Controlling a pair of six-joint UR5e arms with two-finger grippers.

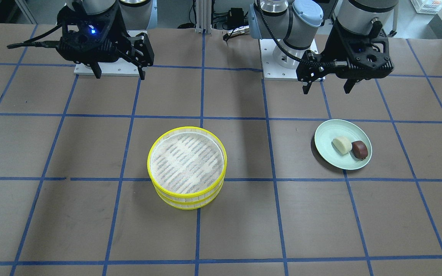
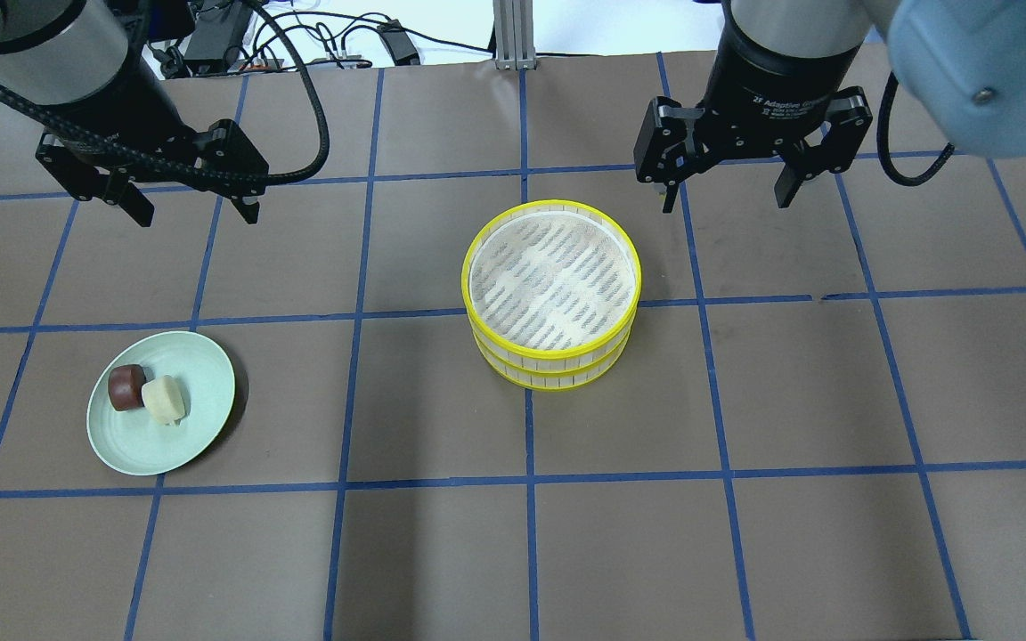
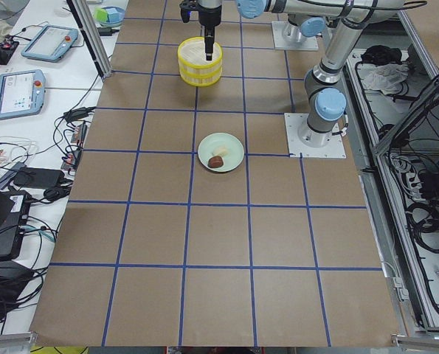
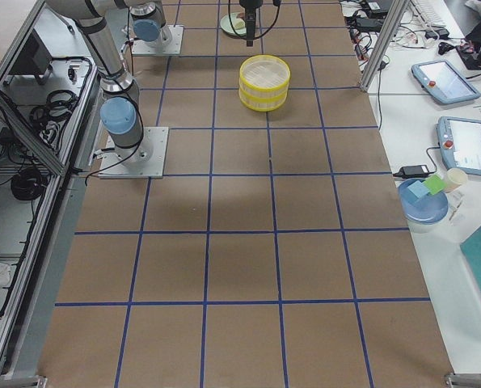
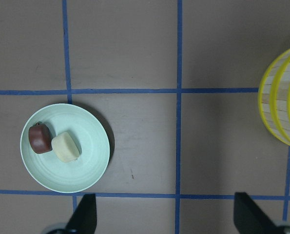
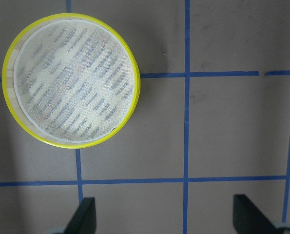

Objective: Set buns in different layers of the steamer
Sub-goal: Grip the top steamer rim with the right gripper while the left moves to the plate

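Note:
The two steamer trays are stacked at the table's middle; the top tray is empty and sits on the lower tray. The stack also shows in the front view and the right wrist view. The cream-white bun and the reddish-brown bun lie side by side, touching, on a pale green plate. My left gripper is open and empty, high above the table behind the plate. My right gripper is open and empty, behind and to the right of the stack.
Brown paper with a blue tape grid covers the table. The arms' base plates sit at the robot's edge. Tablets and cables lie on a side bench beyond the far edge.

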